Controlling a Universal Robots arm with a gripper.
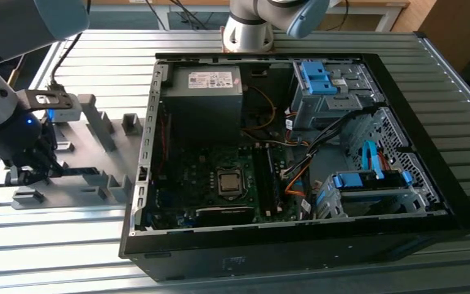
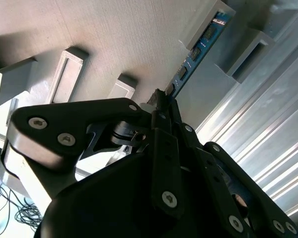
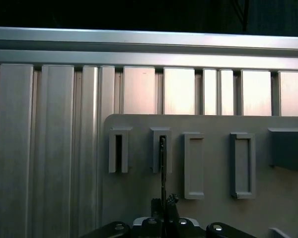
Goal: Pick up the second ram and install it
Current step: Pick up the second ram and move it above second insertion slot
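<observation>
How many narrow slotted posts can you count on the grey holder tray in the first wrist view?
2. The empty post, and the neighbouring post holding the second ram edge-on in its slot. Others may lie outside the frame.

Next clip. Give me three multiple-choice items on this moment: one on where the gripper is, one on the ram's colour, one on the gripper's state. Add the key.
1. Where is the gripper?
A. Inside the computer case.
B. Over the grey holder tray, at the exterior view's left.
C. Above the power supply.

2. What colour is the board of the second ram?
A. Red.
B. Yellow.
C. Blue.

3. What is the gripper's state?
A. Shut on the second ram.
B. Wide open, away from the ram.
C. Shut on a cable.

Key:
1 B: the exterior view shows the arm's end over the tray.
2 C: the second wrist view shows a blue board with dark chips.
3 A: in both wrist views the gripper pinches the stick's edge.
</observation>
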